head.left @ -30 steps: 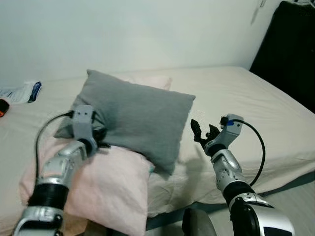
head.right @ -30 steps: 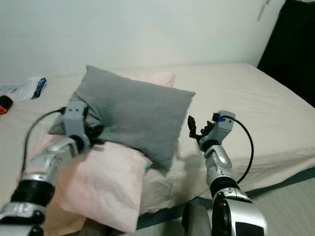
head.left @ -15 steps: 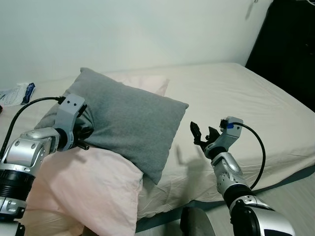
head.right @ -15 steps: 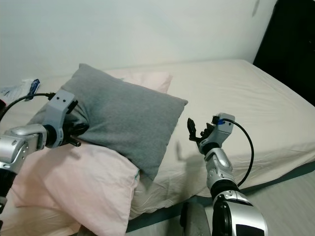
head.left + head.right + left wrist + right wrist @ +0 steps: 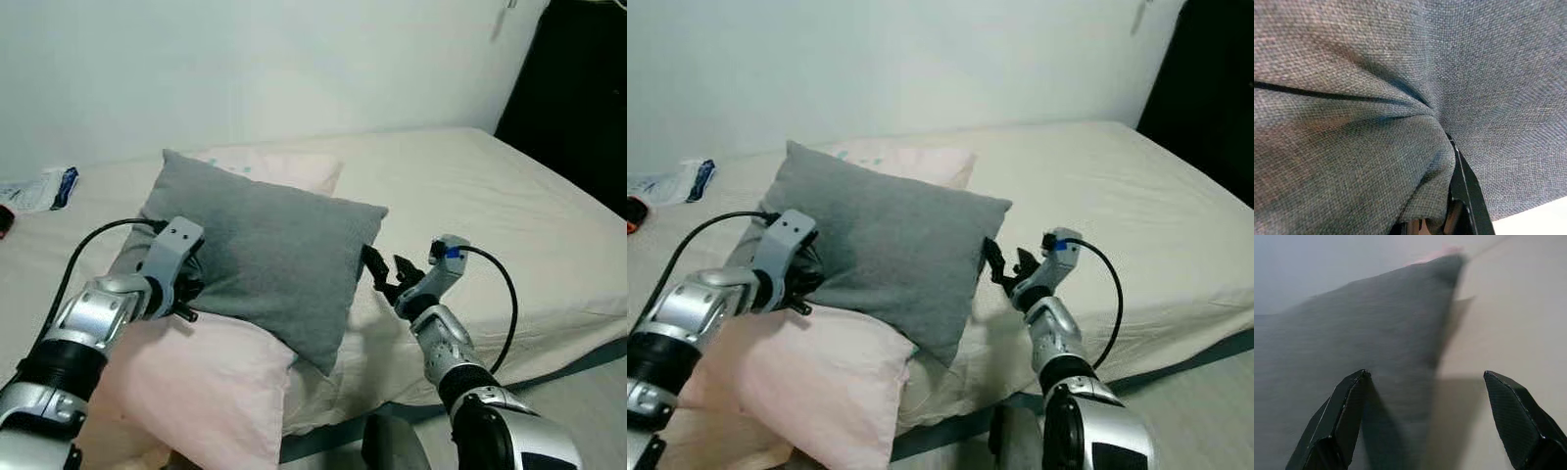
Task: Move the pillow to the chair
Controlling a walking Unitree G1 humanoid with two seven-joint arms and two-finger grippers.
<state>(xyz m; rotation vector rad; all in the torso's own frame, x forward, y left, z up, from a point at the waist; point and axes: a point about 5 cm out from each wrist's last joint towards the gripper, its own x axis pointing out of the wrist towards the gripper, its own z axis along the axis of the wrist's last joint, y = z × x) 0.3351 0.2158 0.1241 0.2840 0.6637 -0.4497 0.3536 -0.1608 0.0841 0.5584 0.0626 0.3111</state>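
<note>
Pillow point(image 5: 269, 255), grey, lies propped on a pink pillow point(image 5: 196, 382) on the bed point(image 5: 509, 206). Our left gripper point(image 5: 188, 279) pinches its left edge, fabric bunched between the fingers; our right gripper point(image 5: 382, 277) hangs spread wide just beside its right edge.

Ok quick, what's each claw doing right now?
Left claw: closed on the grey pillow, fabric bunched in its grip.
Right claw: open, holding nothing, at the pillow's right edge.
</note>
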